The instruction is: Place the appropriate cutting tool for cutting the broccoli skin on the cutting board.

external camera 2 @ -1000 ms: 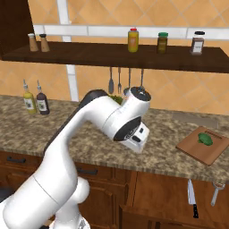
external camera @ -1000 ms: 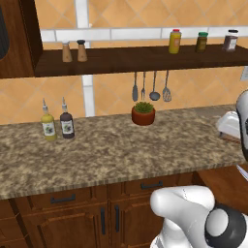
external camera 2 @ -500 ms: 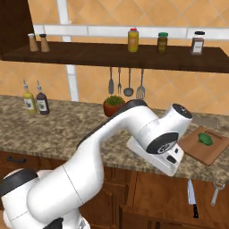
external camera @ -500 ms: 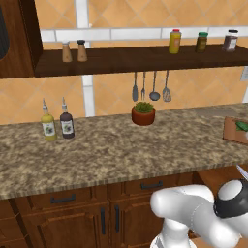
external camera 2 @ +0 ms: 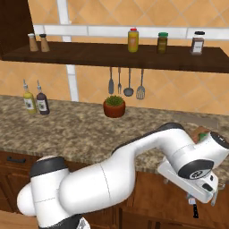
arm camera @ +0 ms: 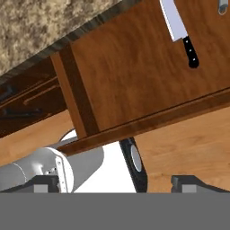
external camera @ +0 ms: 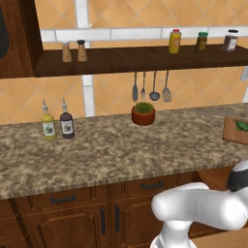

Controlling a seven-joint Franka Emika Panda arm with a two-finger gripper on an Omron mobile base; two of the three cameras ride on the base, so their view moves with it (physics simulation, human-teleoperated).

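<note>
Left base view: the lumpy green broccoli [external camera: 241,125] lay on the reddish wooden board [external camera: 231,133] at the far right of the speckled granite counter [external camera: 111,150]. Right base view: the gripper [external camera 2: 214,193] hung below the counter edge, just above a black-handled knife [external camera 2: 194,209]; its opening could not be judged. Hand view: the knife [arm camera: 179,30], steel-bladed, lay against smooth wood well beyond the fingertips [arm camera: 188,181], which stood apart, holding nothing.

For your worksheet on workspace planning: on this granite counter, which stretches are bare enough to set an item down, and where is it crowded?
The widest bare stretch lies between the two bottles and the potted plant, running to the front edge. Another lies between the plant and the cutting board. The board itself is tight: the broccoli lies on it.
</note>
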